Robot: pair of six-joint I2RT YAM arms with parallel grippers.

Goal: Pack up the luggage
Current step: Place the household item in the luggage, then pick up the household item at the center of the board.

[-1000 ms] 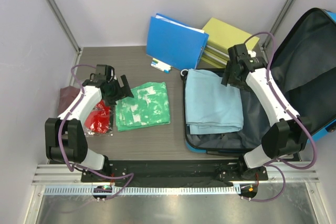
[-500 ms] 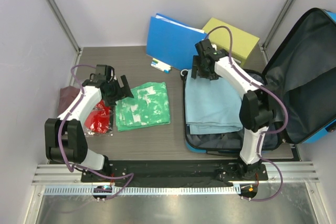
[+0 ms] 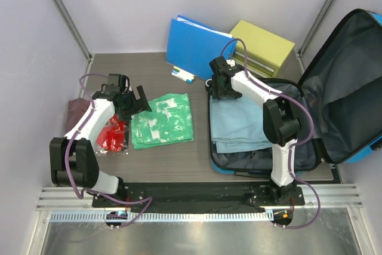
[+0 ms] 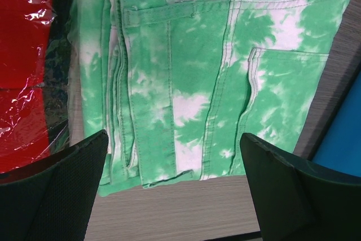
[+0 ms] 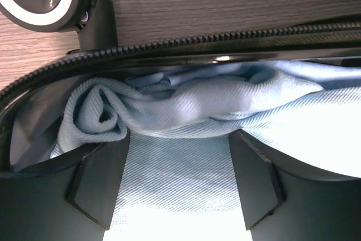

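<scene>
On the right side of the table (image 3: 179,153) I see the luggage (image 3: 349,82) lying open, lid tipped up to the right and base flat. A folded light-blue cloth (image 3: 242,120) fills the base, bunched against the far zipper edge. Left of the case, a green tie-dye garment (image 3: 162,120) lies flat, with a red packet (image 3: 112,134) just beside it. My right gripper (image 3: 222,88) hangs over the far end of the blue cloth, fingers well spread, gripping nothing. My left gripper (image 3: 136,101) hovers at the green garment's far left corner, jaws at their widest, empty.
</scene>
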